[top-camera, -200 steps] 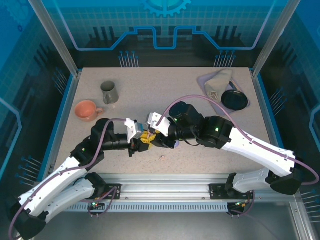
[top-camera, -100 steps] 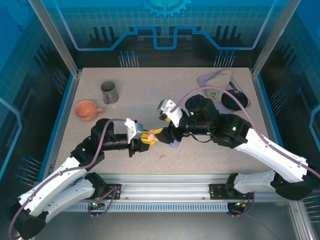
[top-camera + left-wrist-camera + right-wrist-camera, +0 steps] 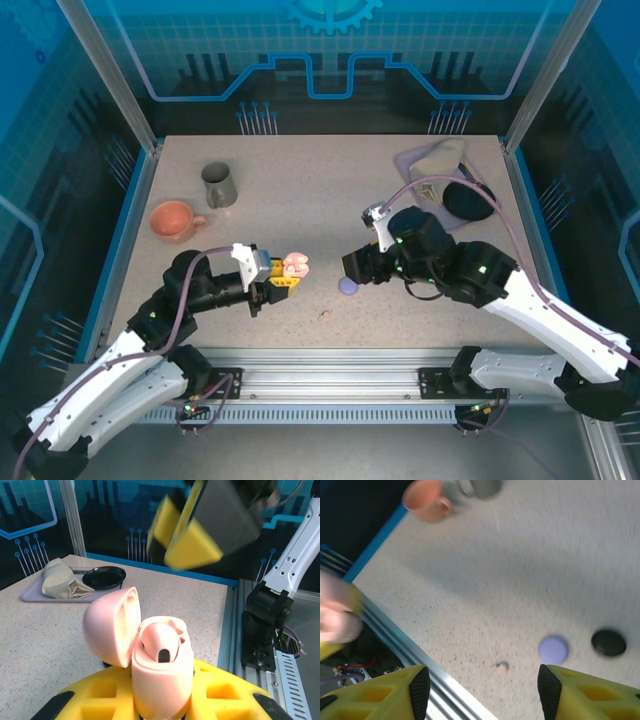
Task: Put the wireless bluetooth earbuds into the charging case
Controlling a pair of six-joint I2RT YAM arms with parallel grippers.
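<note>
- Speckled beige surface [image 3: 300,160], boxed in by blue-lit panel walls, with a metal rail along its near edge.
- My left fingers [image 3: 161,700]: pressed against the pink charging case [image 3: 150,650]. I pinch it by its base and hold it clear of the surface, left of centre in the overhead view.
- Pink charging case, detail: the lid is swung open to one side on its hinge. A pinkish earbud [image 3: 161,647] sits in the well, a dark oval spot on it facing outward.
- My right fingers [image 3: 482,682]: spread apart with nothing between them. They hover above the surface, apart from the pink charging case.
- Lavender round case [image 3: 553,649]: lies flat on the surface, in front of my right fingers.
- Black round case [image 3: 608,642]: just beside the lavender round case, not touching it.
- Loose earbud [image 3: 501,666]: tiny, lying on the surface near the lavender round case, on the rail side. It is pale pink.
- Coral cup [image 3: 172,220] and grey mug [image 3: 218,184]: both upright, near each other on the far left of the surface.
- Tray [image 3: 30,598]: in the far right corner, carrying a bunched beige cloth [image 3: 432,165] and a black dish [image 3: 468,200].
</note>
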